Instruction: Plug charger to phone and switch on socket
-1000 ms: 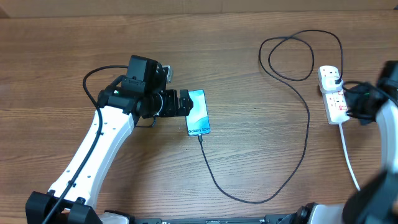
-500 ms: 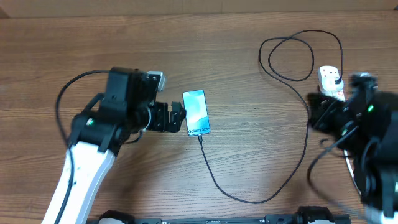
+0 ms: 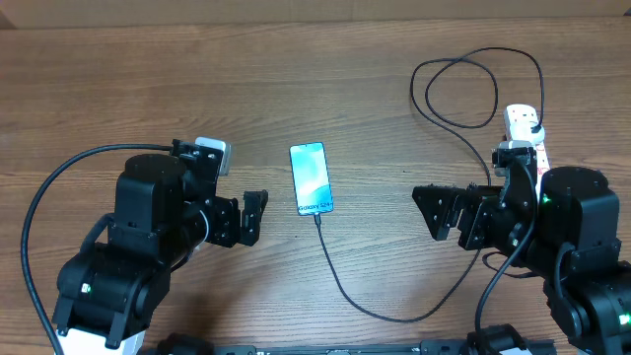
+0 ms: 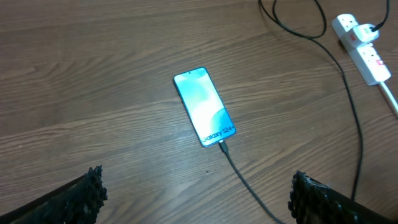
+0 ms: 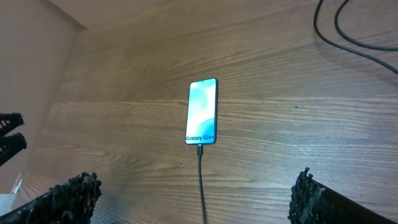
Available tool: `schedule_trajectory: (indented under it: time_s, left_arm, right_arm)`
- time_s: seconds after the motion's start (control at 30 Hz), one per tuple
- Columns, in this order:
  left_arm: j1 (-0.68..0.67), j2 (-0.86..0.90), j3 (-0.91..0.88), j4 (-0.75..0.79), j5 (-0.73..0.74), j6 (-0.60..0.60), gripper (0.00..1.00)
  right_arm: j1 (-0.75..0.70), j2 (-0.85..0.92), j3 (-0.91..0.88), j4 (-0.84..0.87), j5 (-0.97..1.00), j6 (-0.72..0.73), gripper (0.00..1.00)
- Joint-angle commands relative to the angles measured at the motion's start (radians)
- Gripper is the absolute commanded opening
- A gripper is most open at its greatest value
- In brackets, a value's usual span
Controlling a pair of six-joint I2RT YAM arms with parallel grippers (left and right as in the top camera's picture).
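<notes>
The phone [image 3: 311, 178] lies flat mid-table, its screen lit, and shows in both wrist views [image 4: 205, 107] [image 5: 202, 112]. The charger [image 3: 317, 219] has its plug tip in the phone's near edge. Its thin black cable [image 4: 249, 186] [image 5: 201, 186] curves round the near side, loops at the back right and ends in a white plug in the socket [image 3: 518, 116] [image 4: 367, 53]. My left gripper [image 3: 252, 217] [image 4: 199, 193] is open, left of the phone and clear of it. My right gripper [image 3: 432, 212] [image 5: 194, 190] is open too, well right of the phone, holding nothing. The right arm hides the socket's near end.
A thick white cord leaves the socket toward the near right, mostly under my right arm. The cable's loop [image 3: 463, 89] lies on the wood at the back right. The left gripper's fingertips [image 5: 9, 134] show at the left edge of the right wrist view.
The right gripper left the socket, opened, and swung left and nearer. The left arm drew back from the phone toward the near left. Phone and cable stayed put.
</notes>
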Motion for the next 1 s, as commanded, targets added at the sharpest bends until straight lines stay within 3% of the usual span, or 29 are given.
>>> schedule_trajectory:
  time_s: [0.0, 0.97]
  left_arm:
    - [-0.004, 0.003, 0.015, -0.001, -0.04, 0.003, 1.0]
    - [-0.003, 0.265, 0.013, -0.045, -0.091, 0.004, 0.99]
  right_arm:
    - [0.007, -0.005, 0.007, 0.0, 0.001, -0.007, 1.0]
    - [0.007, -0.005, 0.007, 0.0, 0.001, -0.007, 1.0]
